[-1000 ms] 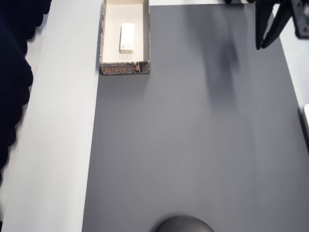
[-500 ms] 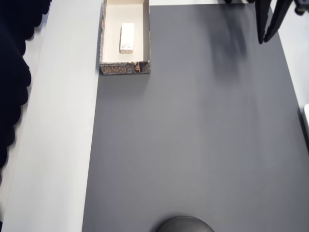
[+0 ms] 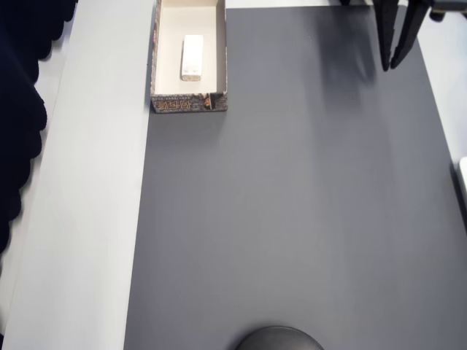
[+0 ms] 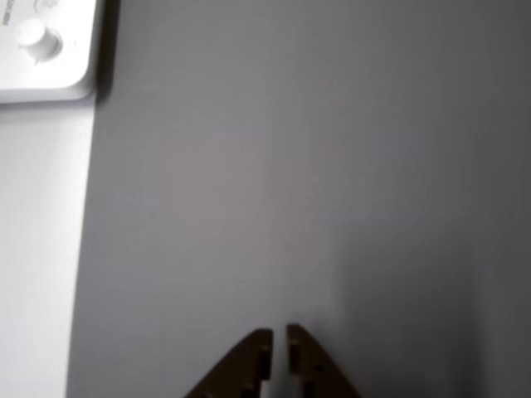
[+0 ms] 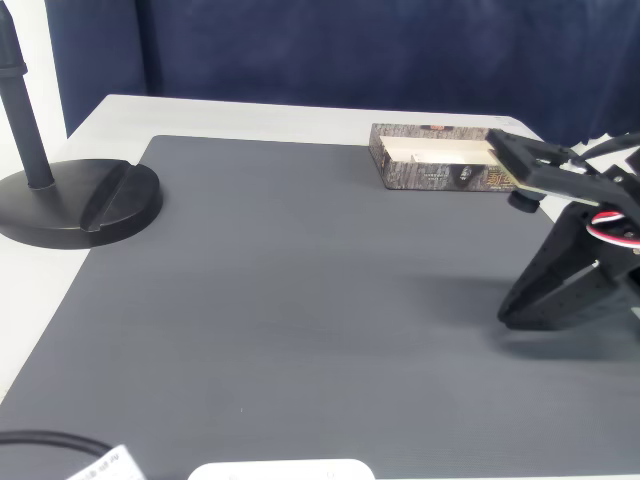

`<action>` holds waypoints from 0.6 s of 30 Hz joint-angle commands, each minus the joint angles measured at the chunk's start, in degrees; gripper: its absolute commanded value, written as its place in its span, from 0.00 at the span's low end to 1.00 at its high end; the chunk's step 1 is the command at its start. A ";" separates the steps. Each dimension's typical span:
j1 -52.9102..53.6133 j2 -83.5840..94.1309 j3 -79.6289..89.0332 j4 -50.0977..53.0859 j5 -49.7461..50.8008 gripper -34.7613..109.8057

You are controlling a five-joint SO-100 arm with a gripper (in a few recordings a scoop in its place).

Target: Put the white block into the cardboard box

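With the white block [image 3: 192,57] lying flat on the cream floor of the cardboard box [image 3: 155,65], the placing looks done. The robot's hand [image 3: 395,67] hangs well apart from the box over the grey mat [image 3: 292,219] on the tabletop [image 3: 87,182], its two fingers nearly closed, a thin slit between them, and holding nothing. Judging by this, only the arm's parking remains.
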 commanded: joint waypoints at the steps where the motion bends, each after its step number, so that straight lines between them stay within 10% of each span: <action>1: 1.32 2.02 -0.18 0.97 1.67 0.23; 18: 1.85 12.04 5.98 4.57 4.92 0.23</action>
